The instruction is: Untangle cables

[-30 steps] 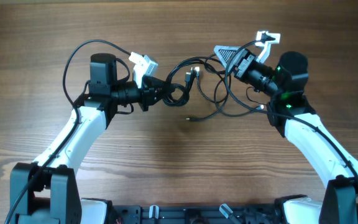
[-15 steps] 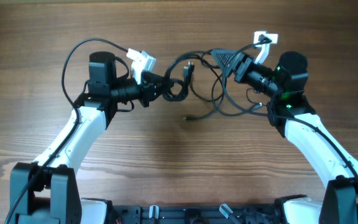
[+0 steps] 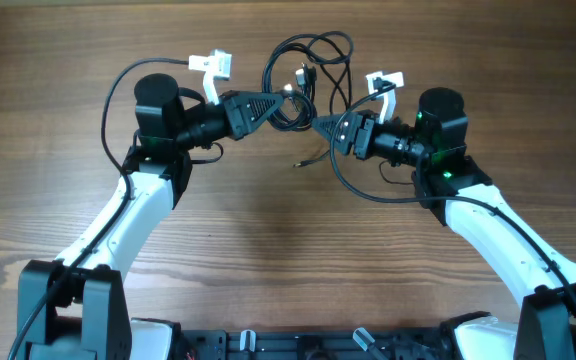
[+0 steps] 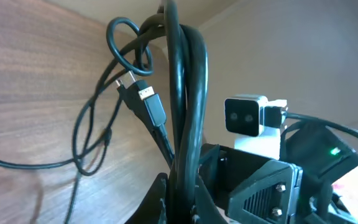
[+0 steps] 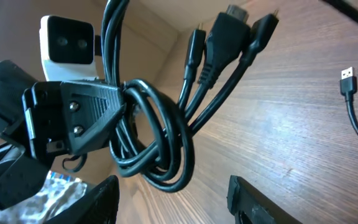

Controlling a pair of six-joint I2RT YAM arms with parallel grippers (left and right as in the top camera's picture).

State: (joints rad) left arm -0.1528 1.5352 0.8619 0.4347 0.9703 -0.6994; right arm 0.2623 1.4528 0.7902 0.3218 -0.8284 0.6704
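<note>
The black cables [image 3: 308, 60] form a knotted bundle at the table's far middle. Loose strands run under my right arm [image 3: 368, 190], and one plug end [image 3: 296, 163] lies on the wood. My left gripper [image 3: 273, 102] is shut on the bundle, whose thick strands pass between its fingers [image 4: 182, 202], with plugs hanging beside them [image 4: 148, 102]. My right gripper [image 3: 326, 127] is open just right of the left one. Its fingers [image 5: 173, 183] are spread below the bundle's loop [image 5: 160, 149] and do not touch it. A USB plug [image 5: 348, 79] lies to the right.
The wooden table [image 3: 268, 260] spreads around both arms. A thick black arm wire [image 3: 118, 90] arcs beside the left arm. The arm bases [image 3: 78, 300] stand at the front edge. The right wrist camera [image 4: 247, 115] faces my left gripper closely.
My left gripper has swung up, carrying the bundle toward the far edge. My right gripper has moved left and down, close to the left gripper.
</note>
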